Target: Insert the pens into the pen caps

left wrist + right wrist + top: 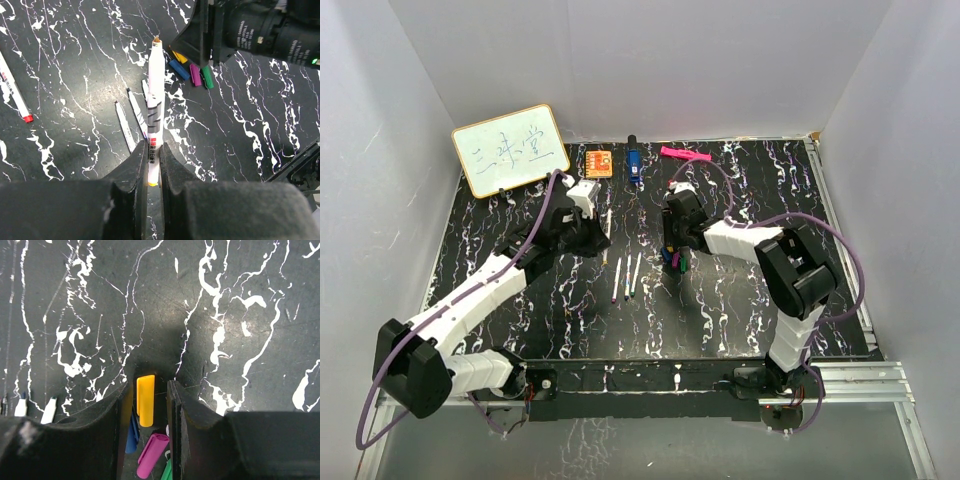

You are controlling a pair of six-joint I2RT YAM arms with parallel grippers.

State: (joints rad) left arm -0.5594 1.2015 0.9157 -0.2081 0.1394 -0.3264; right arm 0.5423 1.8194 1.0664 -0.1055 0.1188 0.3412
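Observation:
My left gripper [153, 160] is shut on a white pen [155, 100] near its yellow back end, with the tip pointing away toward the pen caps. Three more pens [125, 125] lie on the table below it, and a red-ended pen [15, 95] lies at the left. My right gripper [145, 390] is open and down at the table, its jaws on either side of the yellow cap [145, 399], with a gap on the right side. The blue cap [132, 432], purple cap [152, 455] and green cap [167, 471] lie just in front of it. From above, both grippers [672, 250] sit mid-table, with loose pens [629, 272] between them.
A small whiteboard [510, 148] leans at the back left. An orange block [599, 162], a blue object [633, 165] and a pink marker [684, 154] lie along the back edge. White walls close in the black marbled table [520, 330] on three sides.

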